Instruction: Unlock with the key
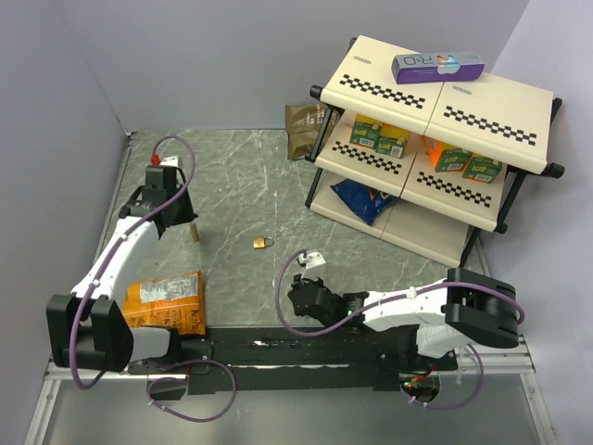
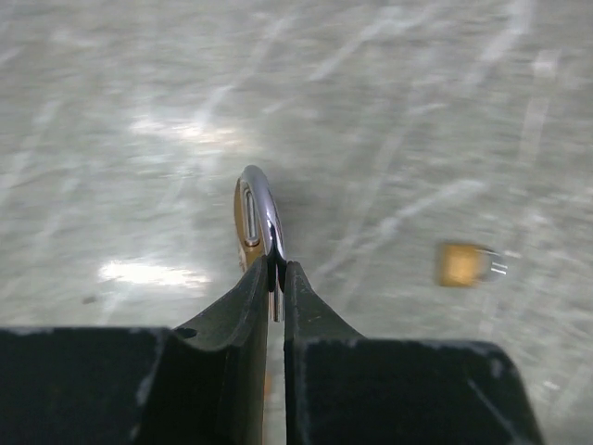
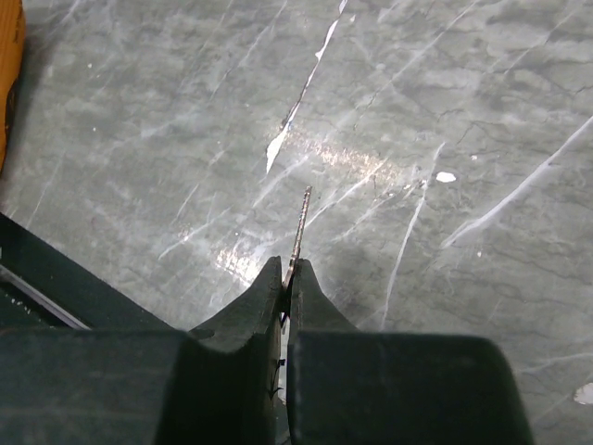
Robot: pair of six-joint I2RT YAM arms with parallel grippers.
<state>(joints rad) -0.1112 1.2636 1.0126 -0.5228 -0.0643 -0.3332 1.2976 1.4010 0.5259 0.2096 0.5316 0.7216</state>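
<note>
Right gripper [image 3: 288,272] clamped on key [image 3: 299,232], blade jutting forward from jaws, left gripper [image 2: 276,271] pinching padlock [image 2: 250,218] shackle

Left arm [image 1: 116,255]: white shells over the long links, black housings at the joints, a black blocky base [image 1: 88,329] far behind the gripper. A purple cable [image 1: 182,181] loops off a red fitting [image 1: 157,159] just behind the left gripper [image 2: 276,273] and trails back along the links.

Its fingers [image 2: 236,324] are matte black and taper to thin tips, with pale chips on the edges. A broad flat black body sits behind them.

Right arm [image 1: 408,311]: same white and black, with a rounded black housing [image 1: 482,315] at the far end. A second purple cable [image 1: 281,278] ends in a white plug [image 1: 312,258] beside the right gripper [image 3: 287,278], which has the same black tapered fingers.
</note>
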